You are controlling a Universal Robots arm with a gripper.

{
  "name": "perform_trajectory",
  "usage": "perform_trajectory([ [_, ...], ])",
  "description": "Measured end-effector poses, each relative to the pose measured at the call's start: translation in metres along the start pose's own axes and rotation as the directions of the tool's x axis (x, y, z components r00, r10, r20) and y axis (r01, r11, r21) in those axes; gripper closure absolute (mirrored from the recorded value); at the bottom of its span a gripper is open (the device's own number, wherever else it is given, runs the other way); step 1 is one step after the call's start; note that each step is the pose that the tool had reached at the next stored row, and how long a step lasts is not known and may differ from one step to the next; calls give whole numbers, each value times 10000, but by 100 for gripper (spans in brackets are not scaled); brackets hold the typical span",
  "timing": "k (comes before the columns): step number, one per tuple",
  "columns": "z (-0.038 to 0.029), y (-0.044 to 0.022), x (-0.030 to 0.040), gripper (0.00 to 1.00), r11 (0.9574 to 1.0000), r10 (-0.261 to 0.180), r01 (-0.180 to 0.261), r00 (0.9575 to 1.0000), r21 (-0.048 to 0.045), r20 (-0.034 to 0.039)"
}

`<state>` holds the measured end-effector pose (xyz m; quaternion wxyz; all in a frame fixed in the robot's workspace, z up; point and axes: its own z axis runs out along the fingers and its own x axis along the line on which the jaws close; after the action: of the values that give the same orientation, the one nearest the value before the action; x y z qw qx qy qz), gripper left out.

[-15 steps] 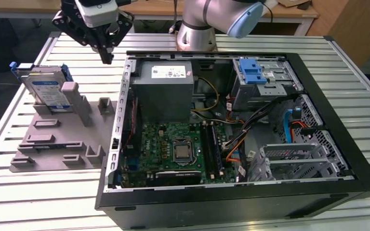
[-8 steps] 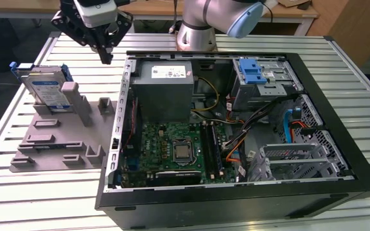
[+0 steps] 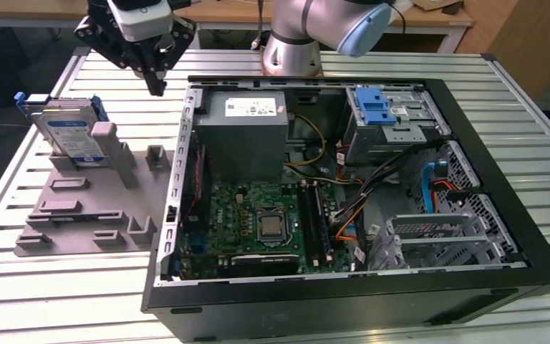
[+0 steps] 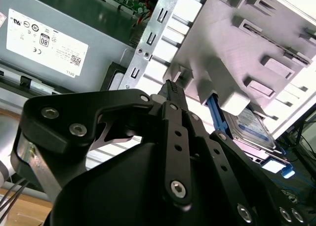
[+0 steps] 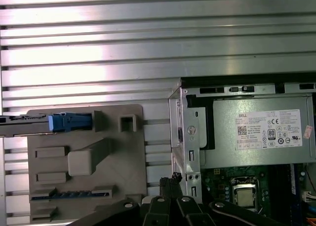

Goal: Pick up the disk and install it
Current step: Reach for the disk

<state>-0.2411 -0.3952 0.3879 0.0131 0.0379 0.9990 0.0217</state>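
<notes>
The disk [image 3: 71, 134], a silver drive with a white-and-blue label in a blue carrier frame, stands on edge in a slot at the far end of the grey fixture plate [image 3: 84, 208], at the exterior view's left. Both wrist views show the disk [image 4: 253, 130] [image 5: 24, 120], in the first wrist view edge-on with its blue frame. My gripper [image 3: 157, 87] hangs above the table between the disk and the open computer case [image 3: 351, 287], a short way off the disk. Its fingertips [image 4: 170, 86] [image 5: 173, 178] meet with nothing between them.
The case lies open with the grey power-supply box [image 3: 246, 136], the motherboard [image 3: 256, 222], cables and a blue-latched drive bay [image 3: 375, 107] inside. The fixture plate carries several raised blocks [image 3: 103, 143]. The slatted metal table [image 3: 65, 287] lies around both.
</notes>
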Motion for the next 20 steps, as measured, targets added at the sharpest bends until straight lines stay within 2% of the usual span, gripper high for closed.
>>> perform_trajectory([
  [20,6,-4,44,89,10000,0,0,10000,0,0],
])
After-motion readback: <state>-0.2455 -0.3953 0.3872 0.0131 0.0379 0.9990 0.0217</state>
